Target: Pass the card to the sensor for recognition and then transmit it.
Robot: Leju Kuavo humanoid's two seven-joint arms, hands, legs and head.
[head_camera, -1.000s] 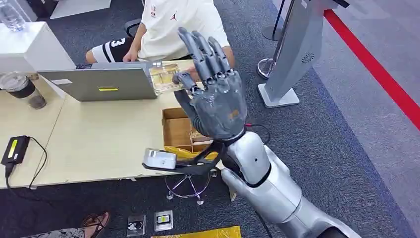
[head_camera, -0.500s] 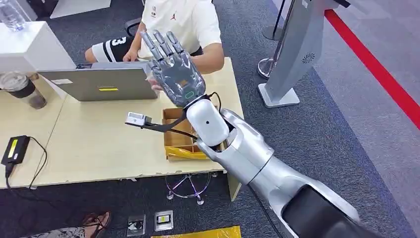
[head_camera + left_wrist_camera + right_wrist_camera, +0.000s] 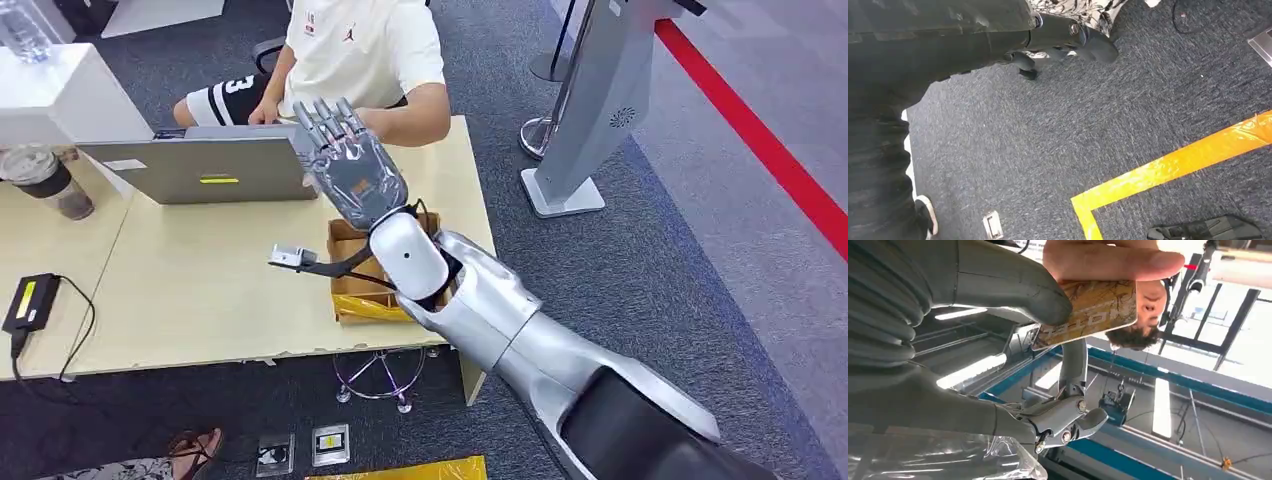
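My right robot hand (image 3: pixel 998 305) pinches the card (image 3: pixel 1088 312), a person's hand (image 3: pixel 1108 260) gripping its other edge; laptop (image 3: pixel 200 165) and box (image 3: pixel 358 262) sit on the surface (image 3: pixel 200 290).

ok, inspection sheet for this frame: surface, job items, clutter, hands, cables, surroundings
Surface: tan desk, mostly bare in front.
Job's things: gold card, pinched under the right hand's thumb; a person's finger also lies on it. Sensor: cannot tell which item it is.
Clutter: laptop, cardboard box, lidded cup, black unit.
Hands: right hand raised toward the seated person; left hand hangs over carpet, fingers open, holding nothing.
Cables: black lead from the black unit over the desk edge.
Surroundings: grey carpet, red floor line, grey kiosk, yellow floor tape.
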